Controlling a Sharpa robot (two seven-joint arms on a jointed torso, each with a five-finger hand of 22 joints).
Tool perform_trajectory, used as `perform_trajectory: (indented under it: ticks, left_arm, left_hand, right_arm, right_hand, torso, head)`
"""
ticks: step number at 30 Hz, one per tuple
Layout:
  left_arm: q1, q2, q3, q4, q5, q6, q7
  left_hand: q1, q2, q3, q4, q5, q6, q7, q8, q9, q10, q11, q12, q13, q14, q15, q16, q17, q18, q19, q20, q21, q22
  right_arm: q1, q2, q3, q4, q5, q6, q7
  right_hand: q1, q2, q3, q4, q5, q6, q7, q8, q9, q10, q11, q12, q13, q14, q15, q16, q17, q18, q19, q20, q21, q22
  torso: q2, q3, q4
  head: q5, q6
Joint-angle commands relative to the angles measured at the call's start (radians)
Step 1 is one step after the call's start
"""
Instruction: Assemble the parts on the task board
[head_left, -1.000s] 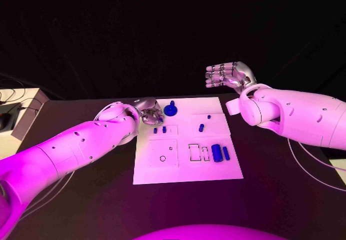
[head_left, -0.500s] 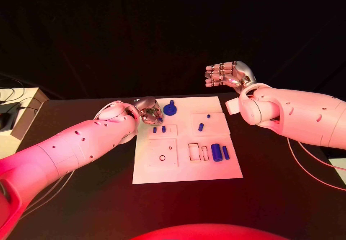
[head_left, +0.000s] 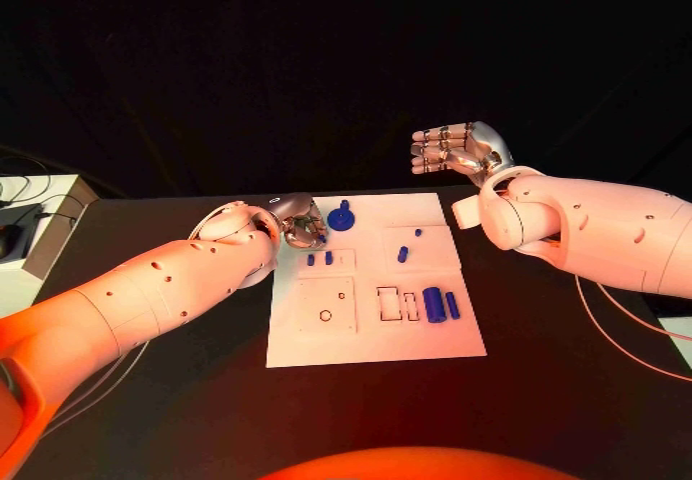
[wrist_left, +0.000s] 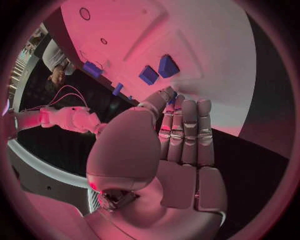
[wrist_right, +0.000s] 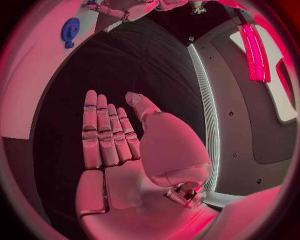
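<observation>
**Right hand empty, parts on board**

Left hand (head_left: 299, 221) rests at the task board's (head_left: 368, 340) far-left corner, fingers curled, holding a small blue part, beside the round blue part (head_left: 340, 216). Right hand (head_left: 457, 150) is raised past the far-right corner, fingers apart, empty. Blue cylinders (head_left: 440, 303) lie near the right edge.

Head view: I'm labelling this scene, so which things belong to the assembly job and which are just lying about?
Job things:
task board
round blue part
blue parts by the board's right edge
small blue parts mid-board
left hand, at the board's far left corner
right hand, raised, holding nothing

Lying about:
white box at the table's left edge
</observation>
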Motion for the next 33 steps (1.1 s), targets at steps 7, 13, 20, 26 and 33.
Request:
perform_trajectory:
  ticks: [7, 13, 20, 26, 33]
  left_arm:
    - [-0.003, -0.002, -0.003, 0.005, 0.014, 0.002, 0.018]
    - [-0.003, -0.003, -0.004, 0.006, 0.016, -0.004, 0.019]
    - [-0.003, -0.004, -0.004, 0.006, 0.017, -0.007, 0.016]
    - [-0.003, -0.005, -0.005, 0.007, 0.017, -0.006, 0.014]
    - [-0.003, -0.007, -0.005, 0.009, 0.017, -0.014, 0.015]
  left_hand:
    - [0.007, -0.006, -0.013, 0.004, 0.000, -0.033, -0.004, 0.004, 0.001, 0.009, -0.004, 0.007, 0.002, 0.000, -0.006, 0.004, 0.004, 0.003, 0.008, -0.003, -0.010, 0.004]
    - [0.010, -0.008, -0.018, 0.003, 0.000, -0.044, -0.006, 0.005, 0.001, 0.014, -0.007, 0.009, 0.003, -0.001, -0.008, 0.007, 0.008, 0.001, 0.010, -0.005, -0.012, 0.003]
    - [0.013, -0.010, -0.028, 0.003, 0.000, -0.063, -0.008, 0.004, 0.000, 0.016, -0.009, 0.015, 0.005, -0.004, -0.009, 0.014, 0.015, -0.002, 0.012, -0.009, -0.016, 0.002]
    - [0.015, -0.011, -0.030, 0.002, 0.000, -0.072, -0.009, 0.004, 0.000, 0.019, -0.011, 0.017, 0.006, -0.003, -0.011, 0.017, 0.017, -0.003, 0.014, -0.010, -0.018, 0.002]
    - [0.015, -0.014, -0.033, 0.003, 0.000, -0.093, -0.014, 0.004, 0.000, 0.024, -0.015, 0.020, 0.007, -0.003, -0.013, 0.021, 0.023, -0.005, 0.016, -0.012, -0.020, 0.002]
  right_arm:
    - [0.000, 0.000, 0.000, 0.000, -0.007, 0.016, 0.011]
    - [0.000, 0.000, 0.000, -0.001, -0.007, 0.016, 0.011]
    - [0.000, 0.000, 0.000, 0.000, -0.007, 0.016, 0.011]
    - [0.000, 0.000, 0.000, 0.000, -0.007, 0.016, 0.011]
    - [0.000, 0.000, 0.000, 0.000, -0.007, 0.015, 0.011]
  right_hand:
    - [-0.004, -0.009, 0.005, -0.001, 0.006, 0.005, 0.001, 0.000, 0.001, 0.006, 0.002, 0.001, 0.002, -0.007, 0.001, -0.001, -0.001, 0.005, -0.004, -0.002, -0.004, 0.001]
    - [-0.004, -0.009, 0.005, -0.001, 0.006, 0.005, 0.001, 0.000, 0.001, 0.006, 0.002, 0.001, 0.002, -0.007, 0.001, -0.001, -0.001, 0.005, -0.004, -0.002, -0.004, 0.001]
    - [-0.004, -0.009, 0.005, -0.001, 0.006, 0.005, 0.001, 0.000, 0.001, 0.006, 0.002, 0.001, 0.002, -0.007, 0.001, -0.001, -0.001, 0.005, -0.004, -0.002, -0.004, 0.001]
    - [-0.003, -0.009, 0.005, -0.002, 0.005, 0.003, 0.000, 0.000, 0.001, 0.002, 0.003, 0.001, 0.001, -0.008, 0.002, -0.001, -0.001, 0.005, -0.004, -0.002, -0.004, 0.001]
    - [-0.003, -0.009, 0.005, -0.002, 0.005, 0.003, 0.000, 0.000, 0.001, 0.002, 0.003, 0.001, 0.001, -0.008, 0.002, -0.001, -0.001, 0.005, -0.004, -0.002, -0.004, 0.001]
  torso:
    - [0.000, 0.0004, -0.0003]
    - [0.000, -0.0002, -0.0004]
    - [0.000, 0.0000, -0.0007]
    - [0.000, 0.0001, -0.0009]
    - [0.000, -0.0001, -0.0004]
  head:
    - [0.000, -0.002]
    - [0.001, -0.003]
    - [0.001, -0.003]
    - [0.002, -0.005]
    - [0.001, -0.004]
